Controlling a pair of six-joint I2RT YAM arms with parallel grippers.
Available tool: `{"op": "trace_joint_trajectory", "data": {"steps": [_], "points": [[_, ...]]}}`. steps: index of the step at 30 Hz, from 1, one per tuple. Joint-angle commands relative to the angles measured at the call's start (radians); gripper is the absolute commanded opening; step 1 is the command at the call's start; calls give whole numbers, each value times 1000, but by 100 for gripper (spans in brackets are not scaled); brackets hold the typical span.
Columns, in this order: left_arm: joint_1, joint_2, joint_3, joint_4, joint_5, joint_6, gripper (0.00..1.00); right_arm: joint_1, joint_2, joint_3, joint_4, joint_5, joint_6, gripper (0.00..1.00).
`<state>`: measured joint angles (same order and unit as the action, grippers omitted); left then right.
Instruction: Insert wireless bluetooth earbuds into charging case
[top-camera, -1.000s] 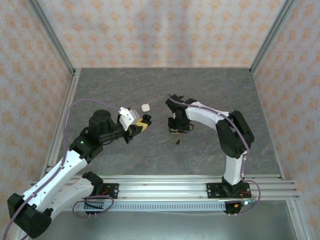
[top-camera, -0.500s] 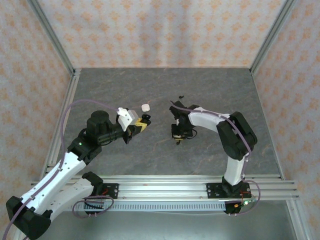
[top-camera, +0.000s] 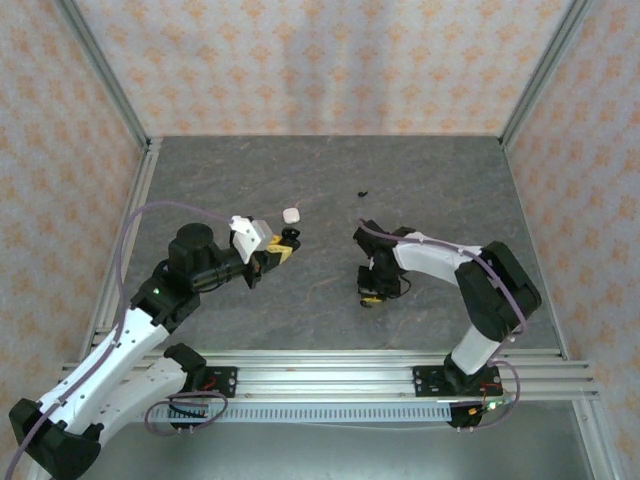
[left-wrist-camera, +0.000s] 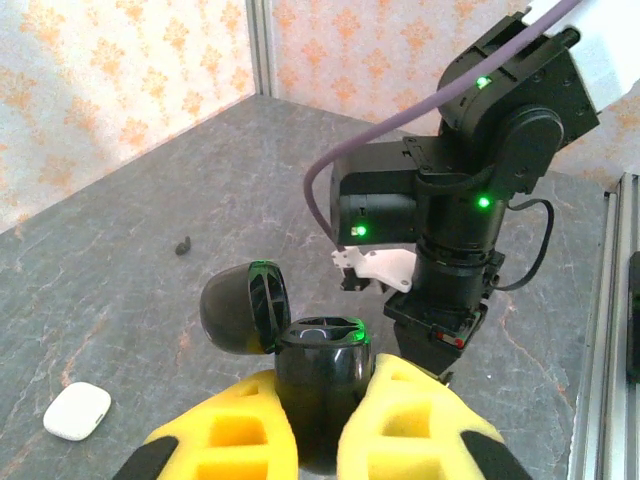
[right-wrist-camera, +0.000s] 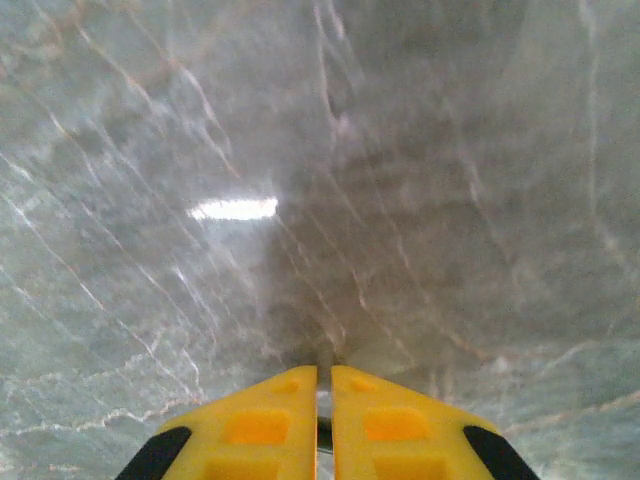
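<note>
The black case (left-wrist-camera: 320, 385), its round lid (left-wrist-camera: 240, 310) hinged back and open, sits clamped between the yellow fingers (left-wrist-camera: 235, 435) of the left gripper (left-wrist-camera: 325, 420). The fingers press on both sides of its lower body, while its open top stands just past the fingertips. From above, the black case (top-camera: 291, 237) shows as a dark lump at the tip of the left gripper (top-camera: 283, 250), held off the grey table (top-camera: 250, 170).

A white case (left-wrist-camera: 76, 411), a closed glossy pebble, lies flat on the table to the left of the left gripper's fingers and apart from them. In the top view the white case (top-camera: 291, 215) sits just beyond the gripper tip. Farther out past the lid lies a small black speck (left-wrist-camera: 183, 244), too small to make out. From above this speck (top-camera: 362, 192) lies well beyond both grippers.

The right arm (left-wrist-camera: 450, 200) stands straight ahead of the held case, wrist pointing down. The right gripper (top-camera: 371, 297) is low over the table, well apart from the left one. In its own camera the right gripper (right-wrist-camera: 323, 375) has its yellow fingers (right-wrist-camera: 260, 420) drawn together, with only a hairline slit between them. Whether anything is pinched in that slit cannot be told. The marbled table (right-wrist-camera: 200, 120) lies close beneath the tips.
</note>
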<state>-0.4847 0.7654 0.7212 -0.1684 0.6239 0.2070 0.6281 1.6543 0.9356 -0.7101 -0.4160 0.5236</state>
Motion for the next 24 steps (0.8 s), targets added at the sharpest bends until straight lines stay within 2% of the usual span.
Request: {"op": "trace_joint_trajectory", "data": {"steps": [1, 7, 12, 17, 24], "points": [[-1, -20, 7, 13, 19, -15, 0, 13, -42, -15, -25, -30, 96, 14], [-1, -30, 11, -3, 14, -11, 0, 14, -100, 36, -96, 40, 120, 19], [-1, -34, 8, -8, 13, -12, 0, 69, -108, 113, -144, 85, -40, 26], [-1, -34, 10, -12, 11, -14, 0, 172, 16, 233, -319, 218, -243, 33], [-2, -42, 14, -33, 4, -14, 0, 188, 81, 256, -345, 291, -315, 36]]}}
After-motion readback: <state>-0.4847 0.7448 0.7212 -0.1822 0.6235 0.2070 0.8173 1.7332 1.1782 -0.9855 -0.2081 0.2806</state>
